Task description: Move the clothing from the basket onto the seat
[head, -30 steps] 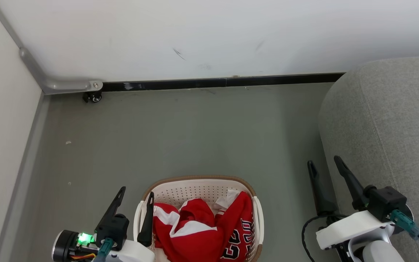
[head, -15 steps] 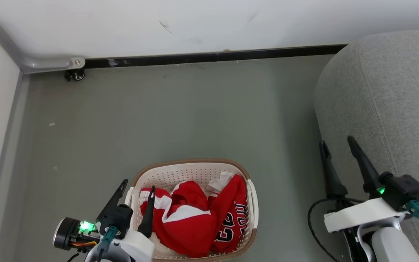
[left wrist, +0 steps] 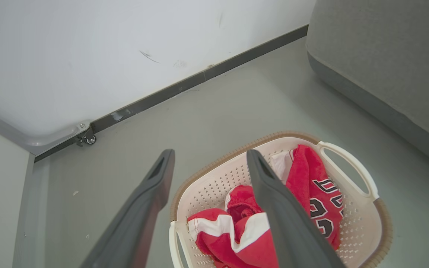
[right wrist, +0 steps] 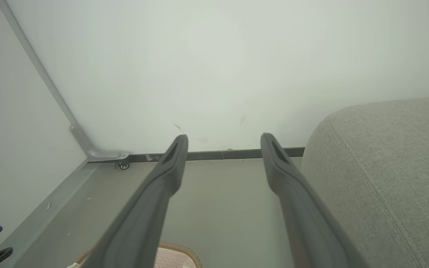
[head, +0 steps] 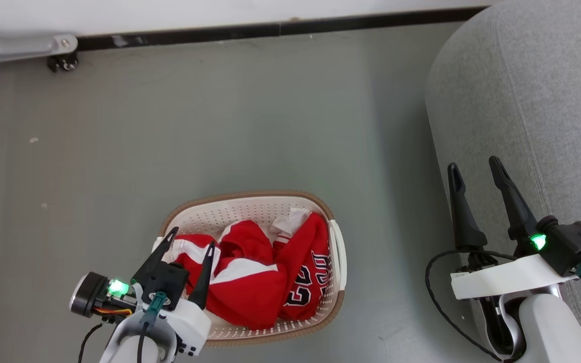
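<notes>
Red clothing (head: 265,272) with white trim and the number 23 lies bunched in the cream basket (head: 242,204) on the floor; the clothing (left wrist: 296,201) and the basket (left wrist: 348,165) also appear in the left wrist view. My left gripper (head: 192,239) hovers open over the basket's left end, one finger above the red fabric, and holds nothing. The grey seat (head: 532,91) fills the right side, also the seat (right wrist: 385,167). At the seat's left edge my right gripper (head: 474,166) stands open and empty. In the left wrist view my left gripper (left wrist: 209,156) points past the basket.
A white wall with a black baseboard (head: 270,27) runs along the back. A grey metal bracket with a small caster (head: 61,60) sits in the far left corner. Grey floor (head: 220,116) stretches between the basket and the wall.
The head camera has tilted down, so the whole scene has slid up the picture. My left gripper has come down a little, still at the basket's left end.
</notes>
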